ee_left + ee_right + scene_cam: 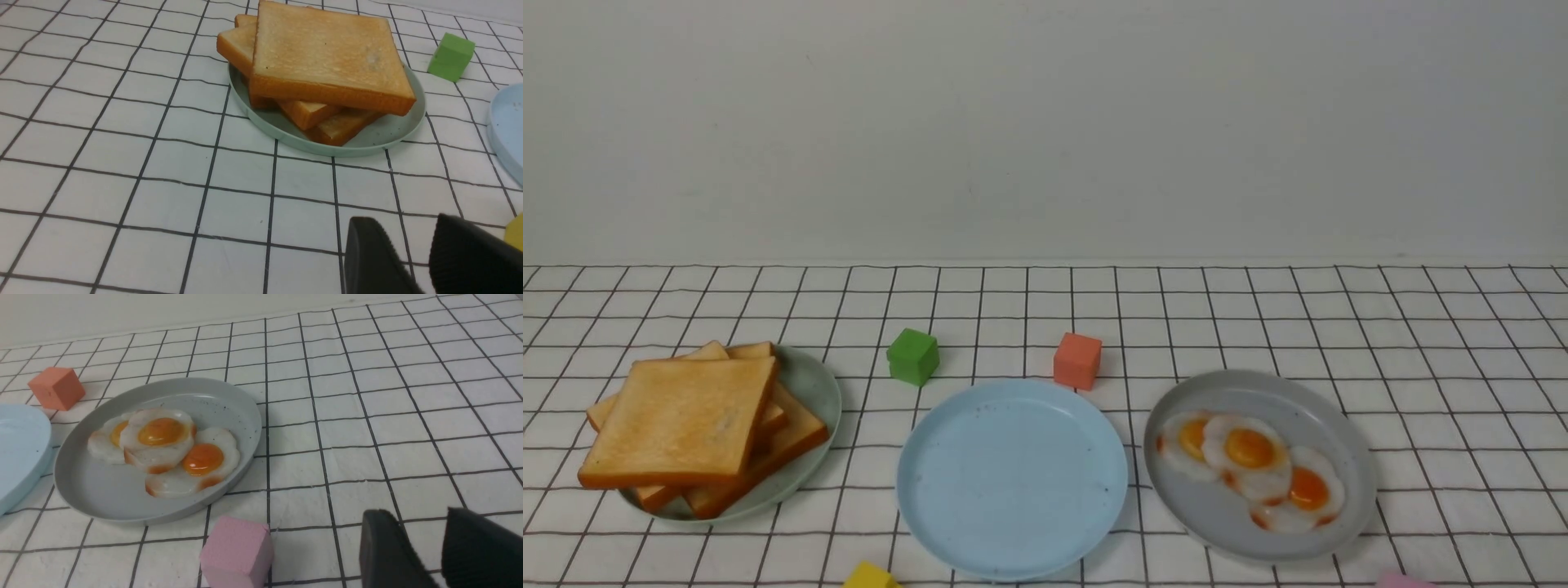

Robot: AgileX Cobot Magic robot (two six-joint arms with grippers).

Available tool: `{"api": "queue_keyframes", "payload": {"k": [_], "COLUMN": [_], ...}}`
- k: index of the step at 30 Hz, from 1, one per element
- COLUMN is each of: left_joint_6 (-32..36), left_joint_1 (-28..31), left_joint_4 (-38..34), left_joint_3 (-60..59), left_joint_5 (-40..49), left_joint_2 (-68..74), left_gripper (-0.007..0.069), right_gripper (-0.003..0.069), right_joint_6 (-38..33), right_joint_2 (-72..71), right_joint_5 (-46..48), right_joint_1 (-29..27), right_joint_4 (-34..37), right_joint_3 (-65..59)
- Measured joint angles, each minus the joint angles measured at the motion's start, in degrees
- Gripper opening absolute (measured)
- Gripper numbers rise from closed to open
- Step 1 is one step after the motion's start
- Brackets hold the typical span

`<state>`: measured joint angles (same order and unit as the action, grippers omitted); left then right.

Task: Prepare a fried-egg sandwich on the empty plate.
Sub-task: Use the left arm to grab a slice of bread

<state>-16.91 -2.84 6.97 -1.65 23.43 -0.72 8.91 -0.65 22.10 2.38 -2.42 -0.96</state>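
Observation:
The empty plate (1013, 478), round and light blue, lies at the table's front middle with nothing on it. Left of it, several toast slices (682, 420) (327, 61) are stacked on a pale green plate (813, 384). On its right, three fried eggs (1250, 449) (161, 435) overlap on a grey plate (1258, 392). No fried-egg sandwich is in view. My left gripper (402, 228) hangs open over bare cloth, short of the toast plate. My right gripper (412, 522) is open too, apart from the egg plate. Neither gripper shows in the front view.
A green cube (912, 356) and an orange cube (1077, 360) stand just behind the blue plate. A yellow block (870, 576) and a pink cube (237, 549) sit at the table's front edge. A checked cloth covers the table, and a plain wall closes the back.

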Motion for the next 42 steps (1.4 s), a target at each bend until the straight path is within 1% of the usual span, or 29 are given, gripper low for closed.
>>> {"api": "queue_keyframes", "payload": {"k": [2,6,8,10,12,14,15,16,18,22,24,28,30,31,32,34,35,37,38,39,40,42], "left_joint_6": [0.0,0.6,0.3,-0.3,-2.2,-5.5,-6.2,-8.7,-10.9,-12.4,-13.2,-13.5,-13.5,-13.5,-13.5,-13.8,-14.5,-15.6,-16.0,-16.0,-16.3,-16.3], "left_joint_1": [0.0,0.0,0.0,0.0,0.0,0.0,0.0,0.0,0.0,0.0,0.0,0.0,0.0,0.0,0.0,0.0,0.0,0.0,0.0,0.0,0.0,0.0], "left_joint_4": [0.0,3.0,3.5,3.5,2.8,1.5,1.2,0.4,-0.2,-0.5,-0.7,-0.7,-0.7,-0.7,-0.7,-1.2,-2.1,-3.2,-3.7,-3.7,-4.0,-4.1], "left_joint_3": [0.0,0.0,0.0,0.0,0.0,0.0,0.0,0.0,0.0,-0.1,1.5,12.5,20.4,22.1,25.4,35.2,39.6,45.4,47.2,47.5,48.9,49.5], "left_joint_5": [0.0,-0.6,-4.6,-6.7,-12.0,-17.9,-19.0,-22.9,-28.0,-40.4,-42.5,-39.0,-35.6,-35.1,-33.2,-24.3,-16.9,-6.4,-0.9,0.1,6.0,11.0], "left_joint_2": [0.0,0.0,0.0,0.0,0.0,0.0,0.0,0.0,0.0,0.0,0.0,1.2,4.8,5.3,7.3,13.8,17.7,22.8,25.6,26.2,30.1,35.8], "left_gripper": [0.0238,0.0238,0.0238,0.0238,0.0238,0.0238,0.0238,0.0238,0.0238,0.0238,0.0238,0.0238,0.0238,0.0238,0.0238,0.0238,0.0238,0.0238,0.0238,0.0238,0.0238,0.0238], "right_gripper": [0.0241,0.0241,0.0241,0.0241,0.0241,0.0241,0.0241,0.0241,0.0241,0.0241,0.0241,0.0241,0.0241,0.0241,0.0241,0.0241,0.0241,0.0241,0.0241,0.0241,0.0241,0.0241], "right_joint_6": [0.0,0.0,0.0,0.2,2.6,7.3,8.2,11.0,13.4,17.5,19.1,20.5,20.6,20.6,20.6,20.6,20.6,20.6,20.6,20.6,20.6,20.6], "right_joint_2": [0.0,0.0,0.0,0.0,0.0,0.0,0.0,0.0,0.0,0.0,0.0,4.2,9.1,9.6,11.9,19.2,22.4,27.0,29.5,30.5,33.3,38.1], "right_joint_5": [-0.3,-6.2,-12.5,-14.4,-18.5,-23.3,-24.2,-27.4,-31.8,-39.1,-39.4,-38.8,-36.5,-36.1,-34.5,-27.0,-21.0,-12.2,-7.2,-6.3,-0.2,6.0], "right_joint_1": [0.0,0.0,0.0,0.0,0.0,0.0,0.0,0.0,0.0,0.0,0.0,0.0,0.0,0.0,0.0,0.0,0.0,0.0,0.0,0.0,0.0,0.0], "right_joint_4": [0.0,0.0,0.0,0.1,0.4,1.4,1.6,1.7,1.8,2.4,2.7,2.9,2.4,2.0,1.1,-2.8,-5.2,-7.6,-8.6,-9.0,-9.6,-10.2], "right_joint_3": [0.0,-0.6,-0.6,-0.6,-0.6,-0.6,-0.6,-0.6,-0.6,0.3,2.8,15.1,24.3,25.2,28.8,39.4,44.2,50.9,53.3,53.7,55.8,56.6]}}
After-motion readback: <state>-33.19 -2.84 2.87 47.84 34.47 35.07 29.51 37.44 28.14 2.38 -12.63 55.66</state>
